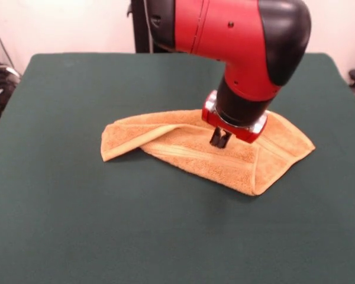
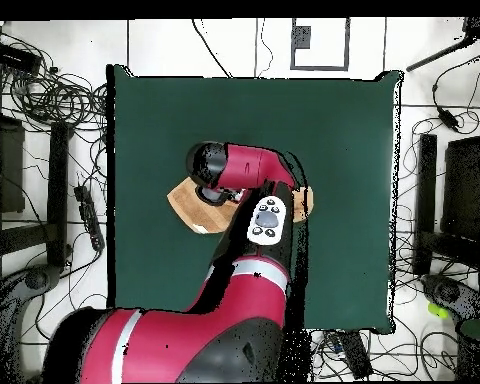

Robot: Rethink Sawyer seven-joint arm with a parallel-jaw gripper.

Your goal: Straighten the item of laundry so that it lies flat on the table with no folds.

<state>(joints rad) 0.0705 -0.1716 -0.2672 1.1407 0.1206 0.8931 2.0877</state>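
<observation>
The item of laundry is an orange-tan towel lying folded over itself near the middle of the table, with its left end twisted into a narrow flap and a fold line along its right side. My gripper points down at a slight slant over the towel's middle, its fingers shut close together and their tips at the cloth near a stripe band. No cloth is visibly lifted. In the overhead view the arm hides most of the towel, the gripper itself is hidden, and only the towel's two ends show on the table.
Green cloth surrounds the towel on every side. Cables and equipment lie on the floor beyond the table's edges.
</observation>
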